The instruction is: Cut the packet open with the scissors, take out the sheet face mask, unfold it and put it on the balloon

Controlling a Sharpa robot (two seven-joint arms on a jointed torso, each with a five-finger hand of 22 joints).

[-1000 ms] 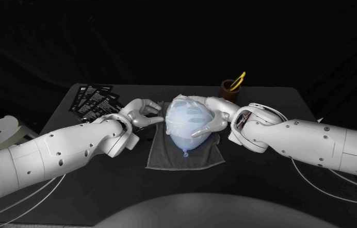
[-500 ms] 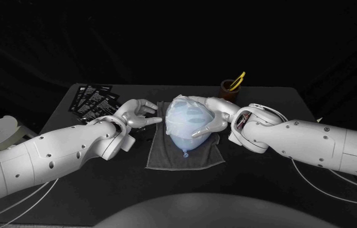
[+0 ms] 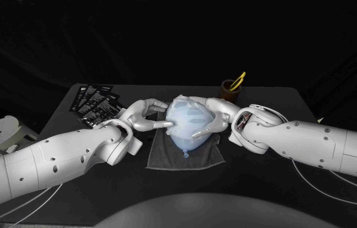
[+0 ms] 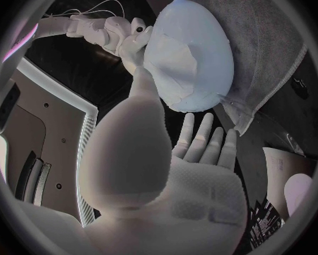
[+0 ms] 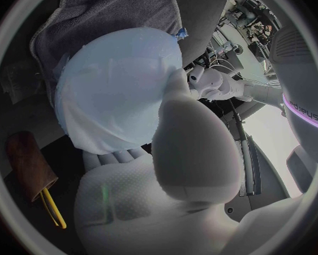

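balloon [image 3: 188, 124] x1 mid table [image 3: 286, 107] on towel [image 3: 167, 155] x1, long axis near-far, knot twd robot, mask [image 4: 184, 59] x1 draped on it | r hand [image 3: 215, 115] cups its right flank, holding | l hand [image 3: 145, 115] released, fingers spread, just beside left flank | scissors [image 3: 238, 80] x1 in cup [image 3: 227, 91] | packets [image 3: 95, 101] fanned far left, count unclear

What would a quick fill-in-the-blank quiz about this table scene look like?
1. The balloon, with the mask draped over it, lies on a grey ____.
2. The yellow-handled scissors stand in a brown ____.
3. The black packets lie on the table by the robot's ____ arm.
Missing words: towel; cup; left.
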